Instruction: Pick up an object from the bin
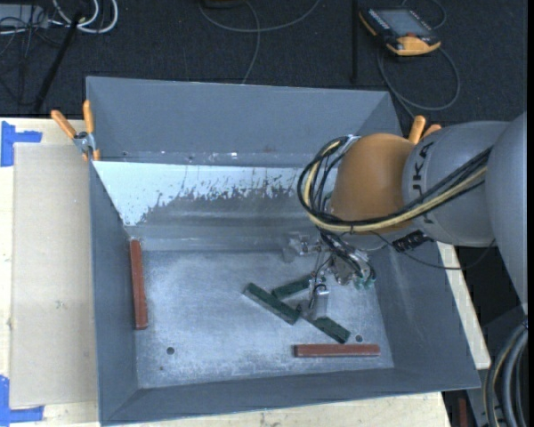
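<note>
My gripper (320, 287) hangs low over the right middle of the bin floor, right above a small cluster of dark green flat bars. One long dark green bar (270, 302) lies slanted just left of it. A shorter dark green bar (293, 286) lies just behind that one, its right end under the gripper. A third dark green bar (331, 326) lies just below and right of the gripper. Whether the gripper touches any bar is hidden by its own body.
A reddish-brown flat stick (336, 350) lies near the front right of the floor. Another reddish-brown stick (138, 284) lies along the left wall. The arm with its orange cover and cables reaches in over the right rim.
</note>
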{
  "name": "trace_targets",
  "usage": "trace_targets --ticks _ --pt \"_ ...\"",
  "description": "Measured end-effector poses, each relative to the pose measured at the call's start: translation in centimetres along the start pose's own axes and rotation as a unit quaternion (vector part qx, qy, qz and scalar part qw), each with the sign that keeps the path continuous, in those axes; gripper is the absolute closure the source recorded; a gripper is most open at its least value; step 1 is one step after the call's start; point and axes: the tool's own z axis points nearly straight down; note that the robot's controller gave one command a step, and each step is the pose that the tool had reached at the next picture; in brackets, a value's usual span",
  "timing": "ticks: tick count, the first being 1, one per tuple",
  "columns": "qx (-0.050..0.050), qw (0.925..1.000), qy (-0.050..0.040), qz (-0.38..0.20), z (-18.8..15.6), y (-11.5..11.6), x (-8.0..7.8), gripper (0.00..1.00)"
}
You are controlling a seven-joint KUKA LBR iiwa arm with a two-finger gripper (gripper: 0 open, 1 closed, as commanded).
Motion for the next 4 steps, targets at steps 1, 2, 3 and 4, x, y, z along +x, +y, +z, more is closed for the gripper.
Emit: trace_targets --ticks 1,2,3,4 --pt "0.001 0.9942 -0.0059 -0.108 -0.5 0.5 -0.9 0.00" --pt "0.001 0.9943 -0.0054 -0.107 -0.7 0.4 -1.0 1.00" --pt "0.002 0.9043 -0.0081 -0.427 -0.8 0.2 -2.0 1.00" --pt "0.002 0.9023 -0.0067 -0.431 -1.0 -0.9 -2.1 1.00"
